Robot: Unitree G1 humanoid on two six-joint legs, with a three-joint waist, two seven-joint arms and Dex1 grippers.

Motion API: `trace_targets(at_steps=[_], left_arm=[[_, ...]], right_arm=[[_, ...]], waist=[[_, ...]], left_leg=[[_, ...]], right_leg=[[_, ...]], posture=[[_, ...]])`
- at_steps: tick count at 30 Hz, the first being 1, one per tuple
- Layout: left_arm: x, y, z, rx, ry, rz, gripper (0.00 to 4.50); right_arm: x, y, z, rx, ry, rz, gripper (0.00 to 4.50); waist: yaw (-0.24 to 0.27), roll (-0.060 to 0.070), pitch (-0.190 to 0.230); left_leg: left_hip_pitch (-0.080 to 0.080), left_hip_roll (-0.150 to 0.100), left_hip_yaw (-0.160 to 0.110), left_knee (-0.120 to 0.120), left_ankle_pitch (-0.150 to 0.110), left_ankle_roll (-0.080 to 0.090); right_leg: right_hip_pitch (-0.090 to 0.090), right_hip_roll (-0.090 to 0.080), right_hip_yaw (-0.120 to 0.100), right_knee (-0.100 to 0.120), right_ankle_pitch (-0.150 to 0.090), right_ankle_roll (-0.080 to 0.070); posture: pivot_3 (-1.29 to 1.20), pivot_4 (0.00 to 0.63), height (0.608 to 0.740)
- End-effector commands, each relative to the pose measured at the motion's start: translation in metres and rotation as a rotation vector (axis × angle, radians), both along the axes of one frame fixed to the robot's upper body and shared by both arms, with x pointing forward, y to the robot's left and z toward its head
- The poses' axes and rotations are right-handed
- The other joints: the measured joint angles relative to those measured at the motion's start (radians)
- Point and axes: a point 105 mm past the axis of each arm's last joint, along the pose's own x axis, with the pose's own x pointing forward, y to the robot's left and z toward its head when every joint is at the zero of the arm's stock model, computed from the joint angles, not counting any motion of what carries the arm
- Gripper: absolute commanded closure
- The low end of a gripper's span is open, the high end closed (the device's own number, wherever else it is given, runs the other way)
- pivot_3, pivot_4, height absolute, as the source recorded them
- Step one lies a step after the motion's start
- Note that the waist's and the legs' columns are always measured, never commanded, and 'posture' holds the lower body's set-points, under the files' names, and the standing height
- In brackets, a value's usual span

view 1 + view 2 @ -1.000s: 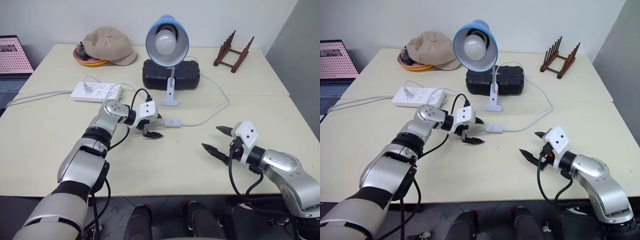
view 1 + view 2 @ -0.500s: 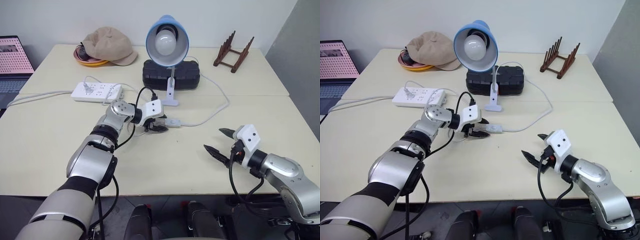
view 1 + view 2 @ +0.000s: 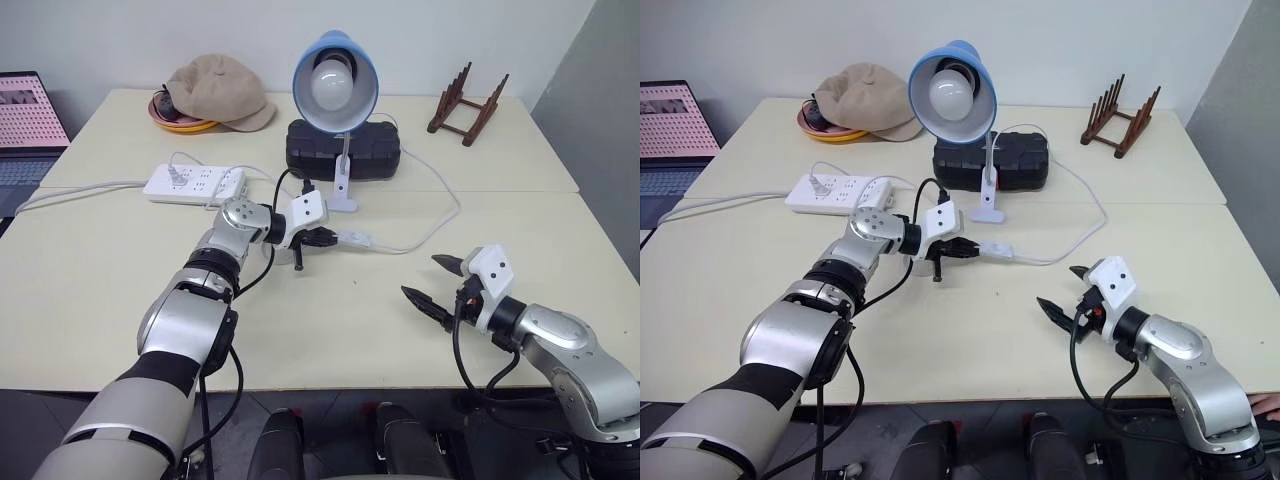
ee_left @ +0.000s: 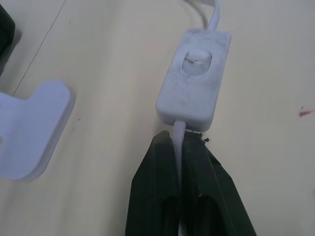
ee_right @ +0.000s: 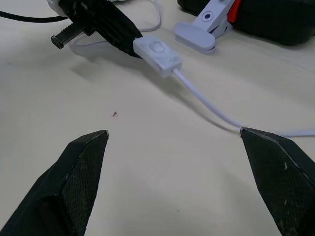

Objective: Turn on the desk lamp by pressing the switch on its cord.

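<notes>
Left wrist view shows you the left pincer (image 4: 183, 157) clenched on the cord (image 4: 178, 140), just behind the switch (image 4: 194, 73), which lies flat on the worktop (image 3: 120, 290); the cord between the fingers is plainly visible. You see the right pincer (image 3: 438, 281) released, well apart. The desk lamp (image 3: 335, 85) stands unlit, its clip base (image 5: 202, 30) near the switch.
</notes>
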Motion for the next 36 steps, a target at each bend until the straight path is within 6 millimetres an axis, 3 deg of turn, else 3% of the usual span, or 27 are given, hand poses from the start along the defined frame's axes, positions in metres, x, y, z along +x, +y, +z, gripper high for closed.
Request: trace_targets(at_steps=[1, 7, 12, 22, 36], left_arm=[[-0.006, -0.002, 0.014, -0.053, -0.012, -0.057, 4.48], [-0.031, 0.016, 0.003, 0.035, 0.126, -0.18, 3.31], [-0.024, 0.023, -0.001, 0.092, 0.058, -0.113, 2.21], [-0.018, -0.008, 0.015, 0.033, -0.107, -0.146, 0.05], [-0.016, -0.026, 0.018, 0.06, -0.237, -0.198, 0.05]], right_arm=[[-0.002, -0.003, 0.002, 0.023, 0.006, -0.016, 0.0], [0.001, -0.001, 0.005, 0.025, 0.008, -0.003, 0.0], [0.003, 0.001, 0.004, 0.023, 0.014, 0.013, 0.0], [0.003, 0.004, 0.004, 0.021, 0.012, 0.015, 0.0], [0.002, 0.002, 0.004, 0.016, 0.01, 0.003, 0.0]], waist=[[0.0, 0.0, 0.0], [-0.009, 0.0, 0.0], [-0.007, 0.0, 0.0], [0.001, 0.0, 0.0], [0.001, 0.0, 0.0]], left_leg=[[0.0, 0.0, 0.0, 0.0, 0.0, 0.0], [0.002, 0.0, 0.0, 0.0, 0.0, 0.0], [0.002, 0.0, -0.001, 0.001, 0.0, 0.0], [0.002, 0.0, -0.001, 0.001, 0.0, 0.0], [0.002, 0.0, -0.001, 0.001, 0.0, 0.0]], right_leg=[[0.0, 0.0, 0.0, 0.0, 0.0, 0.0], [0.0, 0.001, 0.0, 0.002, 0.0, 0.0], [0.001, 0.001, 0.0, 0.002, 0.0, 0.0], [0.001, 0.001, 0.0, 0.002, 0.0, 0.0], [0.001, 0.001, 0.0, 0.002, 0.0, 0.0]], posture=[[0.0, 0.15, 0.74], [0.0, 0.15, 0.74], [0.0, 0.15, 0.74], [0.0, 0.15, 0.74], [0.0, 0.15, 0.74]])
